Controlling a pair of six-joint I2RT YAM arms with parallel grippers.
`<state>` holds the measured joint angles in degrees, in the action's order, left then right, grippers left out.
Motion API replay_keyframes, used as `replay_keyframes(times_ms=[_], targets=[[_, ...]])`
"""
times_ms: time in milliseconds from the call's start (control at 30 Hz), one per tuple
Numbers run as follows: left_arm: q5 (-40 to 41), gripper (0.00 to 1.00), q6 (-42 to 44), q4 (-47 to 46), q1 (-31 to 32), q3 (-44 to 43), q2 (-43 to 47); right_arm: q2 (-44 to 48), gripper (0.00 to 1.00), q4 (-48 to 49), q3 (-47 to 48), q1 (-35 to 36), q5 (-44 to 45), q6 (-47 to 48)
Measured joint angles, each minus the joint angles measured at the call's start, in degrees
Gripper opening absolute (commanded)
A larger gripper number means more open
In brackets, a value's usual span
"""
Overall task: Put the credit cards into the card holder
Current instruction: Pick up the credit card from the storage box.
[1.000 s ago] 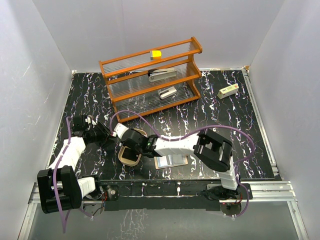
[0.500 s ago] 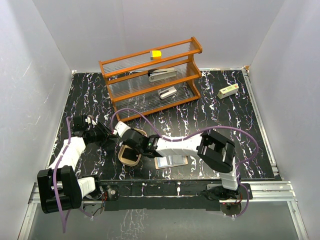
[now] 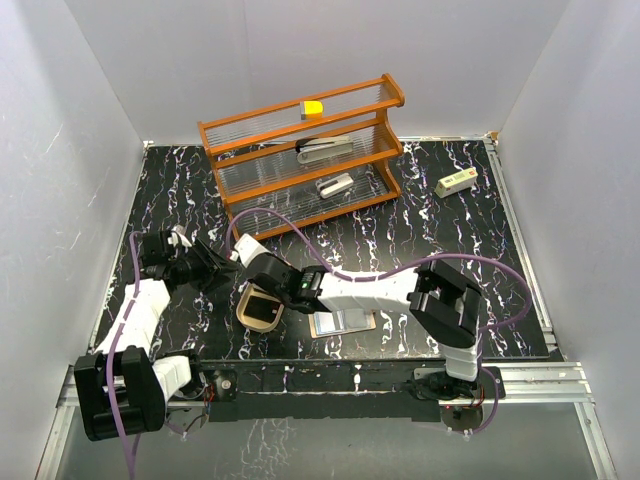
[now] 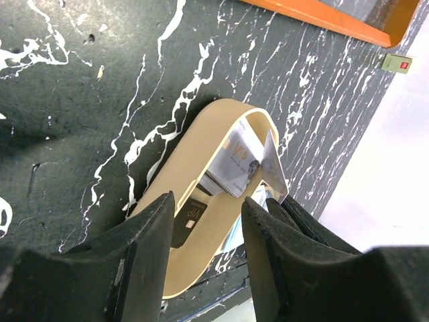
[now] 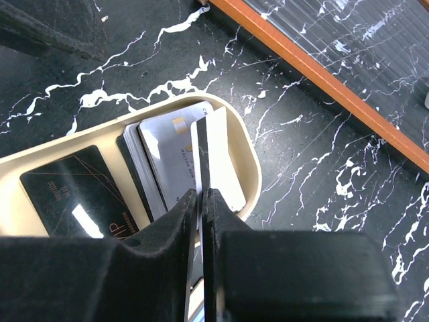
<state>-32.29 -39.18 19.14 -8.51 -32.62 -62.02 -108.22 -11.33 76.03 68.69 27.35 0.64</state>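
The oval tan card holder (image 3: 262, 308) lies near the front left of the table; it also shows in the left wrist view (image 4: 191, 171) and the right wrist view (image 5: 242, 157). It holds a black VIP card (image 5: 70, 191) and a grey stack of cards (image 5: 161, 161). My right gripper (image 5: 201, 194) is shut on a credit card (image 5: 202, 144) held on edge over the holder's far end. My left gripper (image 4: 206, 231) is open and empty just left of the holder. A tan tray of cards lies on the table to the holder's right.
An orange wire rack (image 3: 305, 155) with grey staplers and a yellow block stands at the back. A small white box (image 3: 455, 183) lies at the back right. White walls enclose the table.
My right gripper has moved with its card a little toward the back over the holder. My left gripper has risen slightly.
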Motion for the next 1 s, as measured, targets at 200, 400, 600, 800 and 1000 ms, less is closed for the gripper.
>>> replay_keyframes(times_ms=[200,400,600,800,1000], targets=[[-1.7,0.46,0.3,-1.2,0.0,0.0,2.0,1.7,0.0,-1.4,-0.1,0.0,1.2,-0.8],[-3.8,0.48,1.2,-1.1,0.0,0.0,7.5,5.2,0.0,-2.6,-0.5,0.0,1.7,-3.2],[-7.4,0.49,1.3,-1.6,0.0,-0.5,12.4,11.1,0.0,-3.5,-2.5,-0.2,0.4,-7.8],[-13.9,0.52,-1.0,-5.7,0.0,-0.3,13.7,17.9,0.0,-1.0,-7.1,-3.5,-8.3,-14.7],[-21.2,0.54,-7.6,-15.0,0.0,2.4,15.7,24.5,0.0,5.7,-15.9,-11.4,-18.8,-23.7]])
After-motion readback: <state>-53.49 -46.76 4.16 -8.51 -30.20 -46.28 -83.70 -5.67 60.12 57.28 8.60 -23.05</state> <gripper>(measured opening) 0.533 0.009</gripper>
